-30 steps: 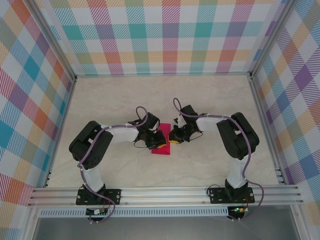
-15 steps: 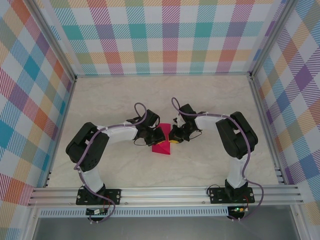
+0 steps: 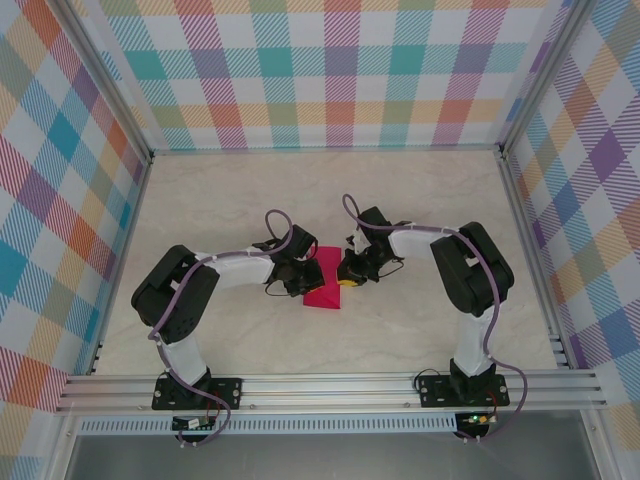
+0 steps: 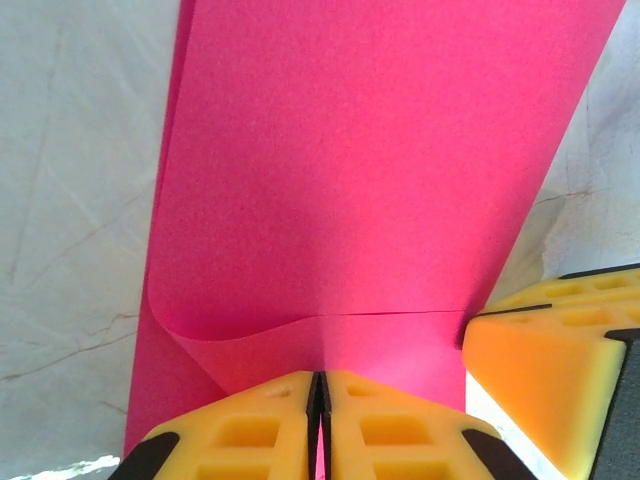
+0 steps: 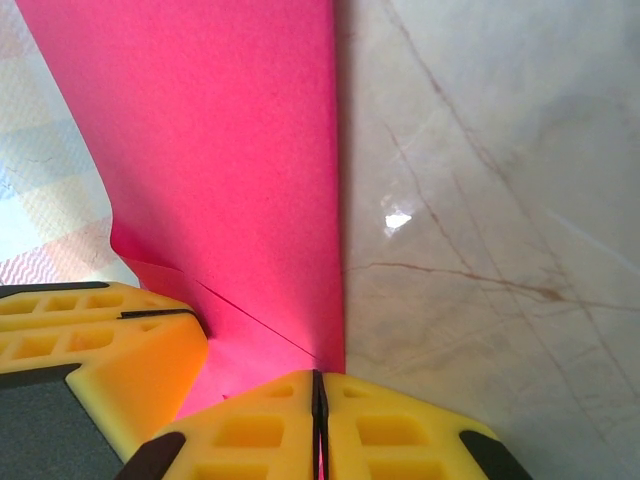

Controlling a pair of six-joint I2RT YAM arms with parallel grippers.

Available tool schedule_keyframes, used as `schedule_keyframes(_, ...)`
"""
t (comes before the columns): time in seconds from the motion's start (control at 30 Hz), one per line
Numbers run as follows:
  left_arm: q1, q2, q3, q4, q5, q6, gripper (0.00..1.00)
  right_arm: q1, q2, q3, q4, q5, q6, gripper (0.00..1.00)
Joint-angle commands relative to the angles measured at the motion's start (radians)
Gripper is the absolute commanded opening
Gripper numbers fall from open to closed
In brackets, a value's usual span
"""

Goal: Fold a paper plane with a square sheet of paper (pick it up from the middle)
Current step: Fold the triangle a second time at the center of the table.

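Top external view: at the near edge, the two arm bases are bolted on a metal rail (image 3: pixel 330 388). Both arms bend inward over the table (image 3: pixel 420 200) and meet near its middle. Between them is the paper (image 3: pixel 325 291), a narrow magenta piece, already folded. The left gripper (image 3: pixel 308 283) is at its left side and the right gripper (image 3: pixel 346 281) at its right side; the two grippers are close together, with the paper between them. Behind them the pale marble table goes on to the checked walls (image 3: pixel 330 70).

Left wrist view: the left gripper (image 4: pixel 320 400) has its two yellow fingers pressed together, and they rest on top of the paper (image 4: pixel 370 180), so it presses the paper down. Just beyond the fingers, an upper layer of the paper bends in a soft curve over the lower layer. A yellow finger of the right gripper (image 4: pixel 545 370) touches the paper at the lower right. Further away the paper lies over the table (image 4: pixel 70 200).

Right wrist view: the right gripper (image 5: pixel 318 400) is closed in the same way, its fingers meeting on the paper (image 5: pixel 230 160) at its right edge. One crease line runs across the paper near the fingers. The left gripper (image 5: pixel 100 350) is just beside, at the lower left. To the right is the bare table (image 5: pixel 480 200).
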Motion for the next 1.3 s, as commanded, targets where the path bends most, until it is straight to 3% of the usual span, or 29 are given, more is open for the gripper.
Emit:
schedule_keyframes(0.0,0.0,0.018,-0.037,-0.045,-0.048,0.001,0.12,0.006,0.067,-0.005,-0.059,0.133,-0.021,0.1)
schedule_keyframes(0.73,0.049,-0.061,-0.06,0.003,-0.091,-0.071,0.14,0.034,0.105,0.018,-0.168,0.337,-0.042,0.09)
schedule_keyframes(1.03,0.095,-0.07,-0.078,0.02,-0.071,-0.055,0.16,0.039,0.109,0.012,-0.165,0.344,-0.044,0.09)
schedule_keyframes(1.27,0.099,-0.162,-0.04,0.017,-0.048,0.026,0.18,0.042,0.106,0.01,-0.163,0.341,-0.042,0.08)
